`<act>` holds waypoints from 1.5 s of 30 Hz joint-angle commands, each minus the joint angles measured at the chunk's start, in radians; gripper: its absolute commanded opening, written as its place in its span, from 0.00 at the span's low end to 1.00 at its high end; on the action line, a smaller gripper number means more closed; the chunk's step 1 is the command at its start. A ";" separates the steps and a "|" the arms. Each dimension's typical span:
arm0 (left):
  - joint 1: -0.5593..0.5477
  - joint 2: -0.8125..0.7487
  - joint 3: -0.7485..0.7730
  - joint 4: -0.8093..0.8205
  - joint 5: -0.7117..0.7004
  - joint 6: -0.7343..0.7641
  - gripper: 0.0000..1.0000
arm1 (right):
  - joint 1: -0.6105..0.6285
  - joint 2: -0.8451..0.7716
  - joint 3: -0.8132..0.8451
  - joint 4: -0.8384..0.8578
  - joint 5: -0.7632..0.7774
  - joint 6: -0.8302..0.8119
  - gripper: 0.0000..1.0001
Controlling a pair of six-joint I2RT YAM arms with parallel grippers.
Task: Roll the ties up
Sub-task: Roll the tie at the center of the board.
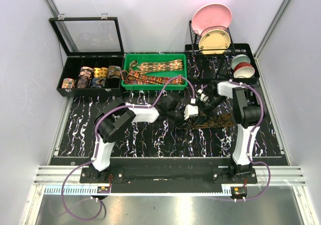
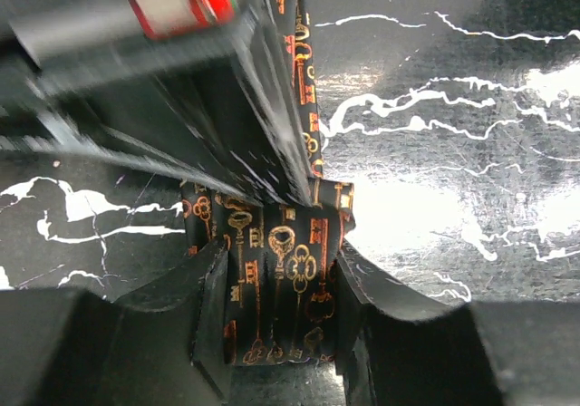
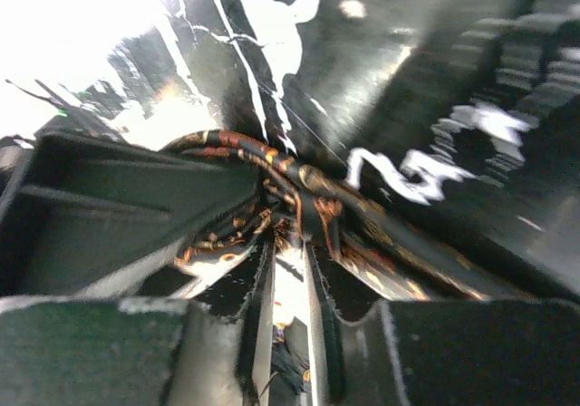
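Soft, even light from overhead fills our top view, which is sharp throughout, with a pale glow on the back wall [image 1: 165,4] and a dull sheen on the metal strip [image 1: 165,207] past the near edge of the table [image 1: 150,134]. From the left wrist we see white glare pooling on the glossy surface. The tie [image 2: 272,234] is crisp, but the fingers [image 2: 172,306] of the left gripper [image 2: 281,259] sit dark and soft, and the upper left smears with motion. Our right wrist view is blurred, its upper left corner blown out.
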 commanded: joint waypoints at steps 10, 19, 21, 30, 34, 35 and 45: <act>0.009 0.007 -0.055 -0.055 -0.021 0.024 0.11 | -0.029 -0.004 0.074 -0.001 0.190 -0.089 0.16; 0.060 -0.072 -0.133 0.153 0.029 -0.137 0.31 | -0.013 0.027 0.081 -0.015 0.309 -0.106 0.09; 0.069 -0.083 -0.162 0.254 0.020 -0.194 0.34 | -0.013 0.030 0.080 -0.015 0.320 -0.111 0.09; 0.097 -0.074 -0.182 0.455 -0.027 -0.406 0.37 | -0.012 0.036 0.086 -0.017 0.334 -0.115 0.09; 0.095 -0.067 -0.178 0.460 -0.038 -0.416 0.36 | -0.009 0.033 0.081 -0.018 0.337 -0.117 0.08; 0.094 -0.068 -0.179 0.442 -0.040 -0.400 0.35 | -0.009 0.033 0.081 -0.018 0.335 -0.118 0.09; 0.054 -0.053 -0.167 0.115 -0.176 -0.071 0.30 | -0.009 0.027 0.094 -0.027 0.291 -0.132 0.11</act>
